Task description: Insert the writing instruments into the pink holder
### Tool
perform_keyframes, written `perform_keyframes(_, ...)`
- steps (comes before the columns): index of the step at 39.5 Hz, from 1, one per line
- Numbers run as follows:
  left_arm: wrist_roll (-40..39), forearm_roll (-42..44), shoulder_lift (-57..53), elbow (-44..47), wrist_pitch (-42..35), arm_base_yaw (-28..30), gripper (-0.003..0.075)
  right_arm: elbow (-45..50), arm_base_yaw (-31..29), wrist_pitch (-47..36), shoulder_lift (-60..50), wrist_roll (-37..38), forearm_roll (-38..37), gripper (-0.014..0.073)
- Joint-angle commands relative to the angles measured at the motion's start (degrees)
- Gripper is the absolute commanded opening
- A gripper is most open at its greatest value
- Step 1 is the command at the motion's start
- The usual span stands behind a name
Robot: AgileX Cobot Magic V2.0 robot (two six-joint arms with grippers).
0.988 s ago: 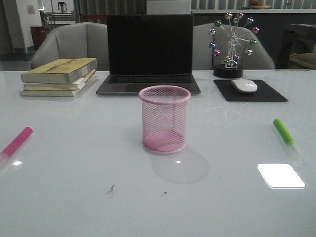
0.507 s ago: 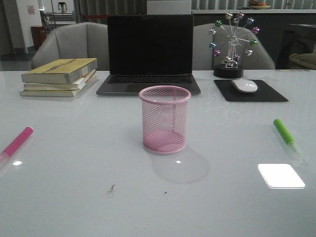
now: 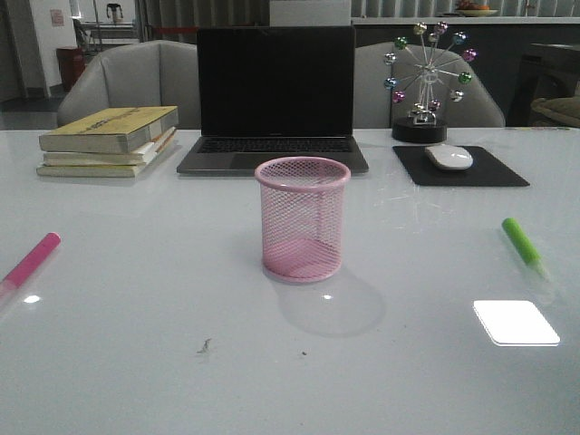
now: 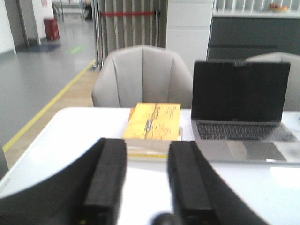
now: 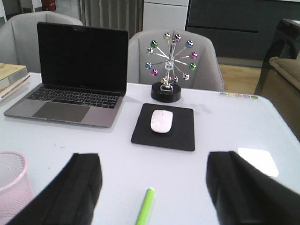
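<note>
- The pink holder (image 3: 302, 219) stands upright on the white table (image 3: 136, 362), with nothing inside it, just in front of the open laptop (image 3: 275, 98).
- The pink marker (image 3: 30, 262) lies flat, well left of the holder.
- The green marker (image 3: 524, 246) lies flat, well right of the holder, in front of the black mouse pad (image 3: 459, 167) that carries a white mouse (image 3: 449, 158).
- A stack of books (image 3: 109, 140) lies behind and left of the holder; a desk toy with coloured balls (image 3: 426, 80) stands behind and right of it.
- The left gripper (image 4: 146, 180) holds nothing, its jaws a narrow gap apart.
- The right gripper (image 5: 153, 187) is spread wide with nothing held, the green marker showing between its fingers (image 5: 84, 185).
</note>
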Motion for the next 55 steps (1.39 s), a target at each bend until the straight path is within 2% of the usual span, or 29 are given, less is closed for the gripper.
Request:
perform_keyframes(1,-0.5,-0.3,1.2,-2.0,-4.8,-0.3,0.0484,-2.1,0.1,-2.5,1.9,-0.1,0.6,0.0573)
perform_keyframes(3,-0.5,-0.3,1.6,-2.0,-4.8,-0.3,0.0510,-2.4,0.1,-0.2,2.9,-0.1,1.6,0.0573)
perform_keyframes(11,-0.5,-0.3,1.8,-2.0,-5.2,-0.3,0.0512,-8.6,0.1,11.7,8.9,-0.1,5.9,0.0573)
perform_keyframes(16,-0.5,-0.3,1.8,-2.0,-5.2,-0.3,0.0510,-16.1,0.1,17.6,14.5,-0.1,6.0,0.0573)
perform_keyframes(29,-0.5,-0.3,1.8,-1.8,-5.1,-0.3,0.0510,-38.5,0.1,33.3,38.5,-0.1,6.0,0.0573)
perform_keyframes(40,-0.5,-0.3,1.8,-1.8,-5.1,-0.3,0.0510,-46.2,0.1,37.7,55.2,-0.1,5.9,0.0571)
perform_keyframes(55,-0.5,-0.3,1.8,-1.8,-5.1,-0.3,0.0510,-47.3,-0.1,39.2,69.4,0.0,6.0,0.0571)
